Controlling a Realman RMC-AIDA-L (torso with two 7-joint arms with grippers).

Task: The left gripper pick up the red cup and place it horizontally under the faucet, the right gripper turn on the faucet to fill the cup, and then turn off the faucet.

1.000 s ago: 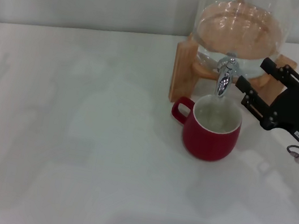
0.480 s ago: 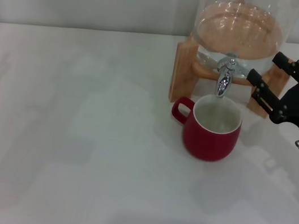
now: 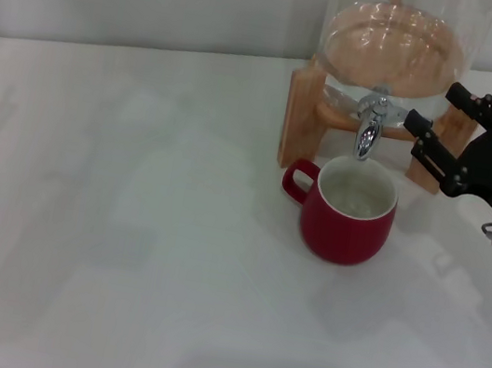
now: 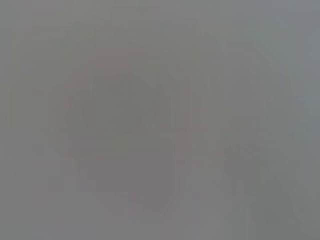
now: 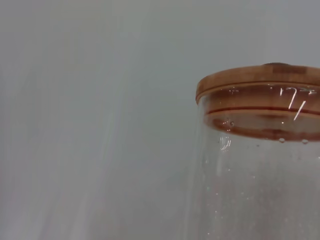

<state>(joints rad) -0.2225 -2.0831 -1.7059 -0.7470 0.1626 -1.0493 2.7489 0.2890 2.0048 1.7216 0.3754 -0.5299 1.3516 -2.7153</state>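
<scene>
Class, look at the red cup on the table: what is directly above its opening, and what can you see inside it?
The faucet spout hangs directly above the red cup. Inside, only the white wall shows; no water level can be made out.

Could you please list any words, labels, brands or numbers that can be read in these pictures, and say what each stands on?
Small white label on the right gripper, head view: print too small to read.
Red cup, faucet, glass dispenser, wooden stand: no text shows.
Left wrist view: nothing legible.

only a flat, featureless grey surface, with no distinct object discernible
</scene>
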